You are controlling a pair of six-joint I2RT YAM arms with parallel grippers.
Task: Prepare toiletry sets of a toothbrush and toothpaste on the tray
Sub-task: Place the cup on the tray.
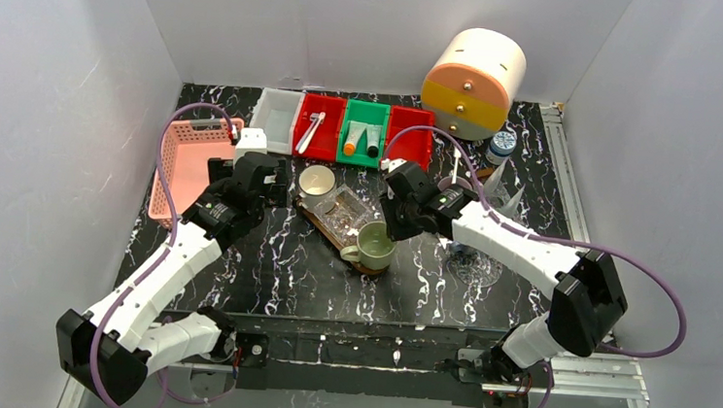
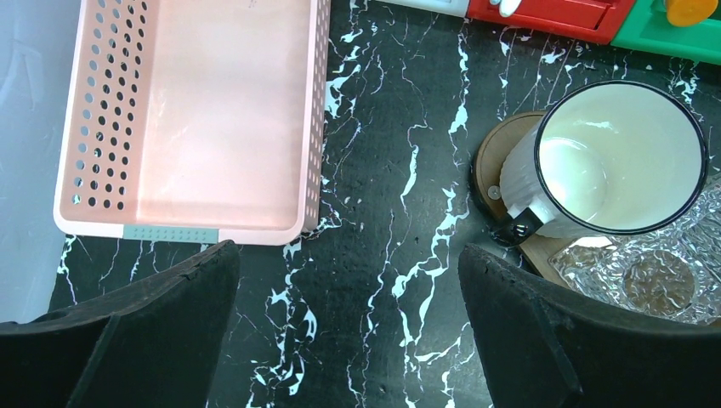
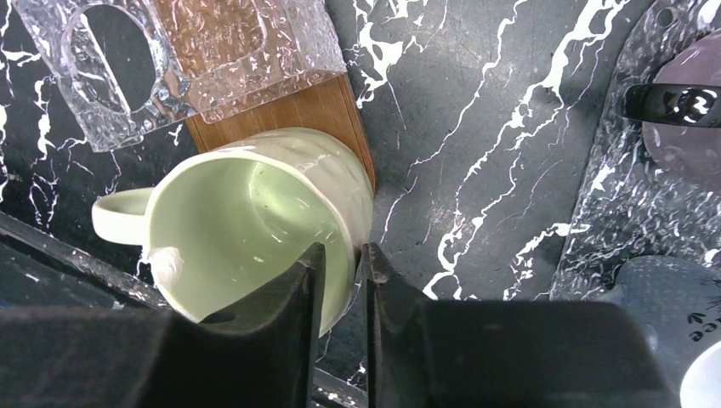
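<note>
A slim white toothbrush (image 1: 311,127) lies in a red bin (image 1: 318,123) at the back. Beside it, a green bin (image 1: 363,131) holds two white toothpaste tubes, one orange-capped (image 1: 352,144) and one dark-capped (image 1: 373,146). The wooden tray (image 1: 320,222) carries a white mug (image 1: 318,180), a clear glass dish (image 1: 345,212) and a green mug (image 1: 374,247). My right gripper (image 3: 343,252) pinches the green mug (image 3: 246,212) at its rim, one finger inside and one outside. My left gripper (image 2: 349,289) hangs wide open over bare tabletop, between the pink basket (image 2: 204,110) and the white mug (image 2: 621,157).
The pink basket (image 1: 185,166) sits at the left. A white bin (image 1: 277,115) and a second red bin (image 1: 410,135) flank the row. A round cream-and-orange container (image 1: 472,81) and a small jar (image 1: 502,144) stand back right. A clear glass tray (image 3: 621,195) lies right of the mug.
</note>
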